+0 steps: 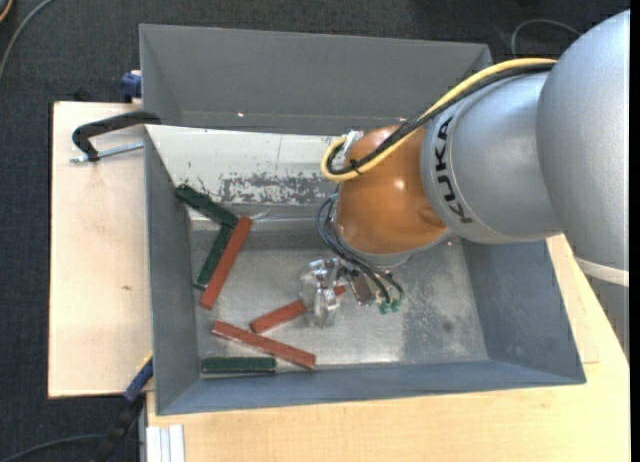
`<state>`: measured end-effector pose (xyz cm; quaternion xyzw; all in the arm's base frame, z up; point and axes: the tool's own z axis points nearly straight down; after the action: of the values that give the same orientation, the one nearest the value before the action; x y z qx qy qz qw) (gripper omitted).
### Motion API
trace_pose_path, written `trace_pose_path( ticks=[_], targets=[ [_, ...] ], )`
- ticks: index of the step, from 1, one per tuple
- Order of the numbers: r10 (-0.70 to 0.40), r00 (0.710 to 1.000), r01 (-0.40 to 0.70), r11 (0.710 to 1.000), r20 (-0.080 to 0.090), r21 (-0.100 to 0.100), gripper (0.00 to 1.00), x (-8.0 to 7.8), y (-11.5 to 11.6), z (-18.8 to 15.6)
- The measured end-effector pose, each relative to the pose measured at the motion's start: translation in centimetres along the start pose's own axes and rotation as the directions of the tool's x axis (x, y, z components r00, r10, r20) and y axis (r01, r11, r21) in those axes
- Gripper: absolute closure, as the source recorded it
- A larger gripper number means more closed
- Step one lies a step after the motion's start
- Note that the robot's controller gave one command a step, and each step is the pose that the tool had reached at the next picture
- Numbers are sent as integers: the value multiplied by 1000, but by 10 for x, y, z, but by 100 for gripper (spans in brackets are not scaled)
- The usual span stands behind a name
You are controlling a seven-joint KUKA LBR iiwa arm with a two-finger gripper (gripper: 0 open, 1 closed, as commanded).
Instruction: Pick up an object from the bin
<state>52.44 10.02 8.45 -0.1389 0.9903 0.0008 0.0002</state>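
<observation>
Red bar (280, 316), a short flat stick lying near the middle of the grey bin (300, 80) and slanting from 8 o'clock up to 2 o'clock, is the piece your pincer (322, 308) sits over, at the bar's 2 o'clock end. A bit of red shows on the far side of the pincer, so the bar probably runs beneath it. You cannot tell from above how far the pincer is open, nor whether it has hold of anything, because the orange cover (385, 200) and the metal of the wrist hide the gap. To do this well, I would have you line the closing direction across the bar's narrow width, go down until you are almost at the bin floor, and grip nearer the middle, since a hold at the very end may let the bar swing or slip. Just toward 7 o'clock lies a longer red bar (262, 344), close to your bar's lower end; lift straight up so you do not drag it. A dark green bar (238, 364) lies at 7 o'clock by the near wall, and another red bar (225, 262) with two green ones (205, 204) lies well apart at 9 to 10 o'clock.
</observation>
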Motion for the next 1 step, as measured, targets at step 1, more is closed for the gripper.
trace_pose_path(
  ticks=[1],
  targets=[
    [0, 1000, 0, 1000, 0, 0, 0, 0, 0, 0]
  ],
)
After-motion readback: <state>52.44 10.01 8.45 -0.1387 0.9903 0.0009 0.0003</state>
